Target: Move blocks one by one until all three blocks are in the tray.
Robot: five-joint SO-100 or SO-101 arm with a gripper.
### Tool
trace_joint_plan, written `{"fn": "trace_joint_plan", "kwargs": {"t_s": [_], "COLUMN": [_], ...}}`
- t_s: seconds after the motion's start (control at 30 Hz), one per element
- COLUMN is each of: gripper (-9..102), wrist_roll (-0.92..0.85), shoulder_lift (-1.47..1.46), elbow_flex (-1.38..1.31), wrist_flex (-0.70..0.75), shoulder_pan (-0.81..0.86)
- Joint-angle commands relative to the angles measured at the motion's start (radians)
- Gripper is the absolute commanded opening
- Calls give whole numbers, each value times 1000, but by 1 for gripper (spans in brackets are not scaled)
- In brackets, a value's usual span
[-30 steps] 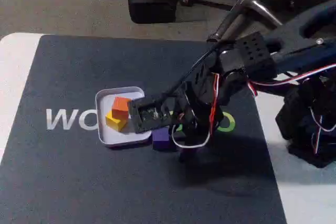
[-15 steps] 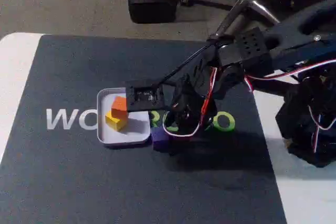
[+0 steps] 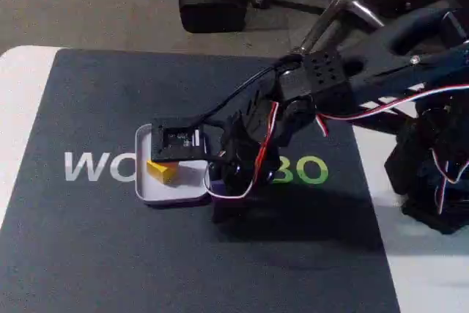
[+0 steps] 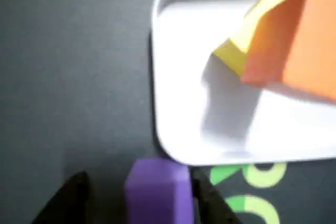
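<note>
We see the table (image 3: 18, 100) under a dark mat (image 3: 95, 254) with pale lettering. On the mat sits the tray (image 4: 178, 77), holding the orange block (image 4: 294, 45) stacked on the yellow block (image 4: 247, 30). In the wrist view the purple block (image 4: 157, 192) rests on the mat just outside the tray's near rim, between the spread fingers of the pincer (image 4: 139, 198), which stands open around it.
</note>
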Motion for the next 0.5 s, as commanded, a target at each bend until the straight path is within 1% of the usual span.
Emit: {"fn": "trace_joint_plan", "kwargs": {"t_s": [0.0, 0.07, 0.13, 0.33, 0.47], "gripper": [9, -2, -8, -8, -8], "wrist_roll": [-2, -2, 0, 5, 38], "shoulder_lift": [5, 8, 12, 35, 71], "elbow_flex": [-46, -44, -43, -37, -34], "wrist_flex": [-9, -8, -5, 0, 2], "shoulder_pan": [8, 11, 14, 28, 38]}}
